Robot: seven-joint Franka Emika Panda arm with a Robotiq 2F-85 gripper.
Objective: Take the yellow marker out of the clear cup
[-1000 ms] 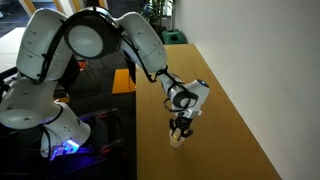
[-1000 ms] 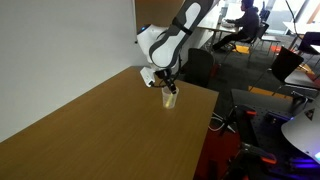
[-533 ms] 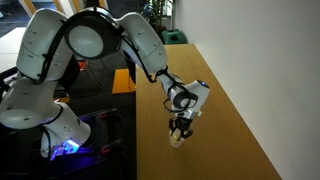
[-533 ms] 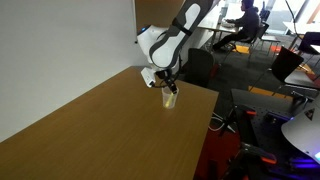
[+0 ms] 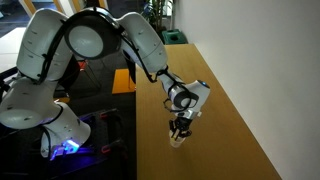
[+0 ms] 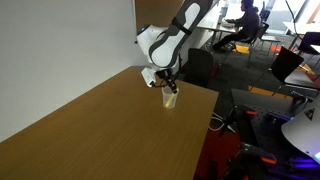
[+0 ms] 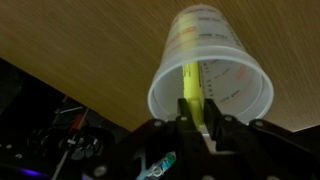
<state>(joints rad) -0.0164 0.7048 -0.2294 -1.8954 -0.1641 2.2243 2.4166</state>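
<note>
Yellow marker (image 7: 190,85) is inside the clear cup (image 7: 225,60), which sits near the edge of the bench (image 6: 90,130) in both exterior views. My jaws have drawn closer together over the last second: my gripper (image 7: 190,126) hangs at the rim at the same height as before. The jaws straddle the marker's top end, but I cannot tell whether they have pinched it, so I judge the grasp is being settled and the lift-out is not yet begun.
</note>
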